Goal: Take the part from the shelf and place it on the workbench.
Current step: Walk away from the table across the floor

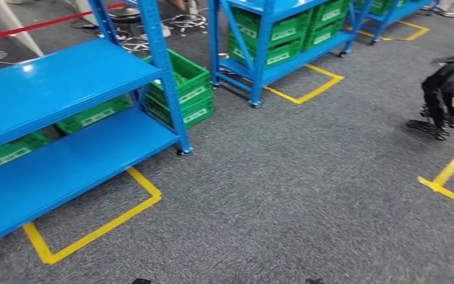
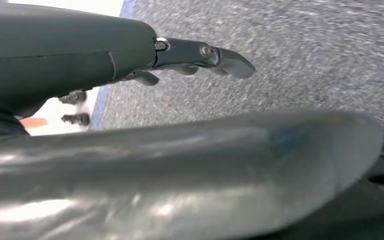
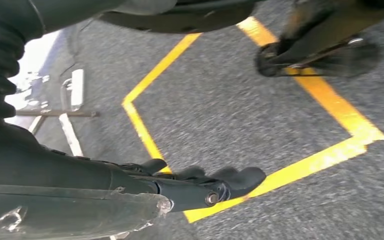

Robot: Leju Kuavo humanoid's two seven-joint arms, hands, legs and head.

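I can't pick out the part anywhere; the near shelf (image 1: 65, 118) at my 10 o'clock shows two bare blue decks, the upper one glossy with a light spot. Green crates (image 1: 183, 94) sit stacked on the floor behind its upright post, around 11 o'clock, and more crates peek out under the upper deck at far left. Yellow tape (image 1: 94, 228) marks a box on the grey carpet (image 1: 284, 189) around the shelf's foot.

My left hand (image 2: 190, 57) hangs over carpet in its wrist view, fingers stretched out straight and a little apart, nothing in them, so released. My right hand (image 3: 205, 182) in its own wrist view lies low over a yellow tape corner (image 3: 135, 107), fingers extended and loosely curled at the tips, nothing between them: also released. A white power strip (image 3: 76, 87) lies on the floor beyond it, blurred.

At 12 o'clock a second shelf (image 1: 284, 41) carries more green crates, with its own yellow tape outline on the floor. At 2 o'clock a small dark legged machine (image 1: 443, 94) stands on the carpet; I can't tell what it is. A further tape corner (image 1: 449, 177) lies at 3 o'clock. Red tape (image 1: 35, 26) and tangled cables (image 1: 177, 26) run across the far floor near 11 o'clock
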